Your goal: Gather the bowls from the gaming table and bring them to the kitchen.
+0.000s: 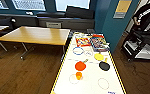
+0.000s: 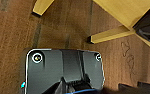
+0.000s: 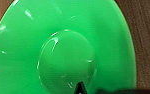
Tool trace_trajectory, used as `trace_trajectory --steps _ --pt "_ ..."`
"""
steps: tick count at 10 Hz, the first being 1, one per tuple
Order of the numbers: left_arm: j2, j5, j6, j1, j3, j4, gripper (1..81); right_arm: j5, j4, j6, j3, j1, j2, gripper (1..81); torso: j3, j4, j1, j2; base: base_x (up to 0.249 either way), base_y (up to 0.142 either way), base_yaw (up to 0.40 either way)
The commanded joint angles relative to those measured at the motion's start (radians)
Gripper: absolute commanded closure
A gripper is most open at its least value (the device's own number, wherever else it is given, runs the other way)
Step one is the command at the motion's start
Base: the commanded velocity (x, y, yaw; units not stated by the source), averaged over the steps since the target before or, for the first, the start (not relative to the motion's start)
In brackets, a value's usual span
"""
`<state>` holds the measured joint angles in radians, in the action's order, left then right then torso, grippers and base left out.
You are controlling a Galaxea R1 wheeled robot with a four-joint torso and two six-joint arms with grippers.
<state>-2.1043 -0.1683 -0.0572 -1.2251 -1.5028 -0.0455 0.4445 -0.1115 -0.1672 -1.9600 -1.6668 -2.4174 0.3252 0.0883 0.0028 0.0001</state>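
Three paddles sit on my gaming tabletop [image 1: 91, 80]: orange paddle [image 1: 80, 66], yellow paddle [image 1: 99, 56], black paddle [image 1: 104, 66], all mid-table, near each other, with a small orange cup [image 1: 78, 75] just in front. Board-game boxes [image 1: 92, 41] at the far end. A green bowl [image 3: 63, 47] looms right up against my right wrist camera, wood floor [image 3: 146, 37] behind it; whether that end effector grips it, I cannot tell. Left end effector state: cannot tell either, wrist hangs over floor by wooden table legs [image 2: 108, 36]. I judge collecting is under way; next calls for taking the green bowl to the kitchen.
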Motion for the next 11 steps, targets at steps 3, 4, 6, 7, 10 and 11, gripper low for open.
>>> trace_trajectory --steps 3,4,6,7,10,11 --pt "0.199 0.272 -0.029 0.401 0.216 -0.089 1.0 -0.052 -0.034 0.006 0.007 0.003 0.032 81.1 0.000 0.000 0.000 0.000 0.000 0.000 0.000" --pt "0.205 0.321 -0.029 0.466 0.233 -0.108 1.0 -0.052 -0.034 0.006 0.007 0.006 0.030 81.1 0.000 0.000 0.000 0.000 0.000 0.000 0.000" --pt "0.210 0.411 -0.030 0.591 0.239 -0.154 1.0 -0.052 -0.033 0.005 0.006 0.011 0.030 81.1 0.000 0.000 0.000 0.000 0.000 0.000 0.000" --pt "0.205 0.459 -0.033 0.646 0.233 -0.171 1.0 -0.053 -0.033 0.005 0.006 0.012 0.030 81.1 0.000 0.000 0.000 0.000 0.000 0.000 0.000" --pt "0.180 0.561 -0.096 0.795 0.225 -0.174 1.0 -0.059 -0.033 0.005 0.014 0.028 0.032 81.1 0.000 0.000 0.000 0.000 0.000 0.000 0.000" --pt "0.150 0.587 -0.124 0.831 0.213 -0.169 1.0 -0.061 -0.033 0.005 0.015 0.031 0.030 81.1 0.000 0.000 0.000 0.000 0.000 0.000 0.000"
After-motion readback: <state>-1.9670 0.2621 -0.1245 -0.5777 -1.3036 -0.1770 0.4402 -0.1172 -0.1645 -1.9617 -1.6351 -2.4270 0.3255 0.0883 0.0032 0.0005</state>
